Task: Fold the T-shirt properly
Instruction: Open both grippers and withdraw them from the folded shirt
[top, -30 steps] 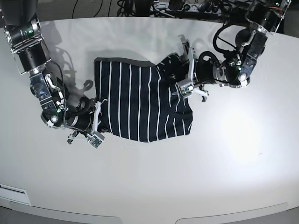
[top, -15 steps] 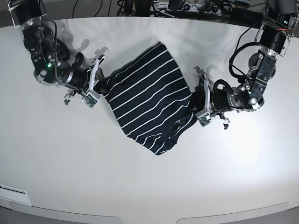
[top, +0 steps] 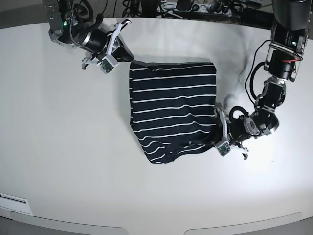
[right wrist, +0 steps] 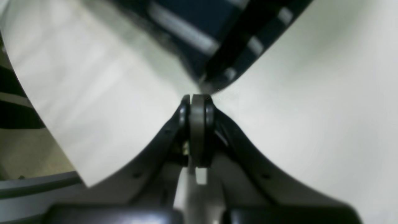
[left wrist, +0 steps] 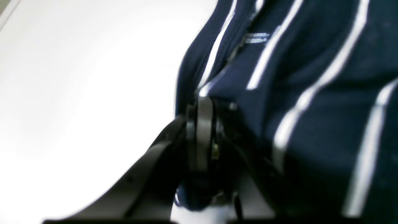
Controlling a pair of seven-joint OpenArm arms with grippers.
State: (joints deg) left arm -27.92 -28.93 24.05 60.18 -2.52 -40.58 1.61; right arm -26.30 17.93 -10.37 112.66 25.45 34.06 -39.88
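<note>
The T-shirt [top: 173,108] lies spread mid-worktop [top: 73,171], stripes running left to right. The base view alone shows both arms: the right claw [top: 128,58] is clenched on the shirt's far-left corner, the left claw [top: 216,131] is clenched on its near-right edge. The left wrist view shows blurred navy folds [left wrist: 311,77] bunched against that claw [left wrist: 203,102]. The right wrist view shows its claw [right wrist: 197,101] pinching a cloth tip [right wrist: 211,84].
</note>
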